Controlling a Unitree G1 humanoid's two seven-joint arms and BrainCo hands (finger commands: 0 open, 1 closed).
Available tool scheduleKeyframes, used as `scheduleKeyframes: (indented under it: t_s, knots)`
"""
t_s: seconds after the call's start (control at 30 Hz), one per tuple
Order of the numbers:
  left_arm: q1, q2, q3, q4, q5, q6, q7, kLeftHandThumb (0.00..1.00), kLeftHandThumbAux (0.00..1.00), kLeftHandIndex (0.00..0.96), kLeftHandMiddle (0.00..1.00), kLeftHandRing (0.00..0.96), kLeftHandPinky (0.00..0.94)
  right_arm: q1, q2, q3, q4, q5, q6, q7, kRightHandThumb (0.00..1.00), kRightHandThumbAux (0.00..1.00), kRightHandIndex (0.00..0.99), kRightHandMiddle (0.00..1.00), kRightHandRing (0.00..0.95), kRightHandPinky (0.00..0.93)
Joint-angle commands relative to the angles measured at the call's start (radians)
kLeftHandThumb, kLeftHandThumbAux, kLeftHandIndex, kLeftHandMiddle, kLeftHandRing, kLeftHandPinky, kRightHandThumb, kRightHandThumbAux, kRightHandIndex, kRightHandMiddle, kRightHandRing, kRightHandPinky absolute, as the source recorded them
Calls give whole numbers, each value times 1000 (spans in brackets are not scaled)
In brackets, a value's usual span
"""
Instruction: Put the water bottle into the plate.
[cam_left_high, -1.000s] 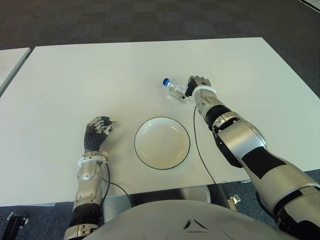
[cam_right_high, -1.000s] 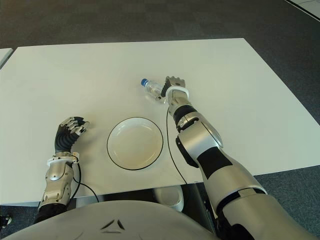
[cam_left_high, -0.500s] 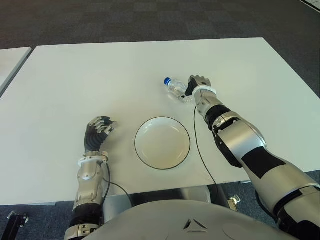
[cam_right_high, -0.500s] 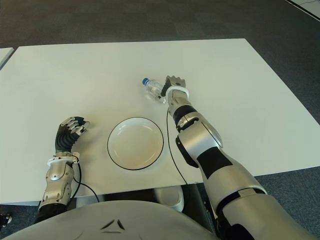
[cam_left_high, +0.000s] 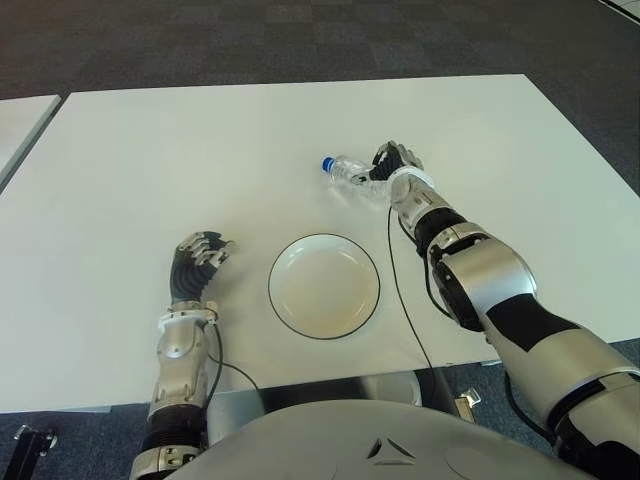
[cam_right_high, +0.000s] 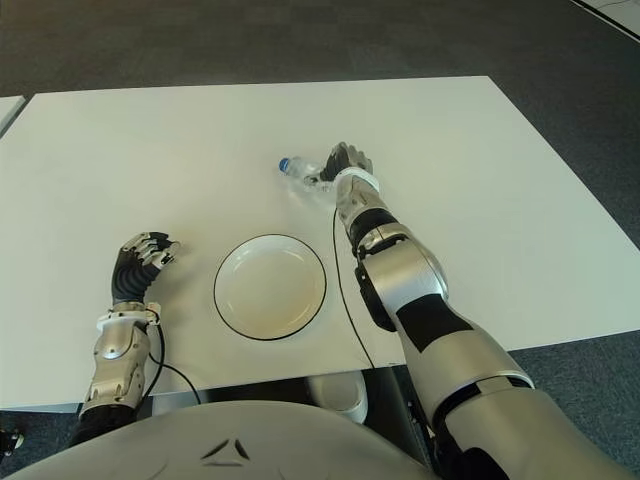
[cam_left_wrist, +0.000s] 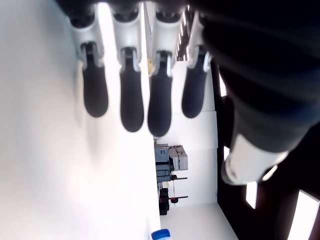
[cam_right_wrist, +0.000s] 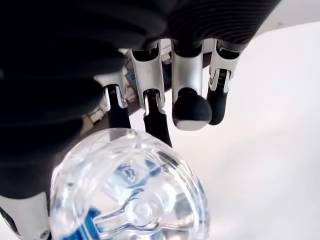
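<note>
Fingers of the right robot hand (cam_left_high: 393, 168) now curl around the water bottle (cam_left_high: 348, 172), which has tipped flatter with its cap swung outward since a moment ago, suggesting a forming grasp; the plate (cam_left_high: 324, 286) lies nearer the robot, and the left robot hand (cam_left_high: 196, 264) shows loosely open.

The left hand (cam_left_wrist: 150, 75) is seen from close by above the white table (cam_left_wrist: 55, 185). Four dark fingertips (cam_left_wrist: 132, 105) on pale links are held straight and side by side, with nothing between them. A dark thumb with a pale end is seen beside them. A blue bottle cap (cam_left_wrist: 161, 235) is seen farther off on the table. Office equipment (cam_left_wrist: 170, 160) is seen beyond the table's edge.
</note>
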Motion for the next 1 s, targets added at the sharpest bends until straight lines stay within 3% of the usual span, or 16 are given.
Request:
scheduleKeyframes:
  t_s: [0.03, 0.2, 0.4, 0.57, 0.7, 1.0]
  knots:
    - [-13, -7, 6, 18, -1, 14, 17, 705, 715, 430, 513, 496, 481, -8, -6, -69, -8, 62, -56, -9, 697, 728, 436, 892, 882, 886]
    - [-17, -9, 6, 22, 0, 15, 22, 705, 715, 430, 517, 498, 480, -14, -4, -124, -15, 108, -101, -17, 698, 728, 436, 900, 888, 887]
    - [-18, -7, 6, 27, -5, 7, 17, 705, 714, 429, 515, 495, 481, -18, -3, -141, -23, 119, -140, -44, 700, 728, 437, 911, 895, 891]
    - [-21, -4, 6, 31, -9, -2, 11, 705, 714, 429, 516, 498, 486, -32, 2, -135, -28, 110, -165, -86, 702, 727, 437, 911, 898, 893]
    - [-28, 6, 3, 45, 4, -11, 12, 704, 716, 429, 514, 501, 480, -54, 13, -113, -54, 96, -239, -156, 703, 724, 439, 891, 887, 882]
    - [-40, 6, 4, 50, -2, 0, 13, 704, 716, 429, 520, 500, 480, -35, -17, -97, -59, 103, -348, -112, 704, 723, 439, 884, 882, 872]
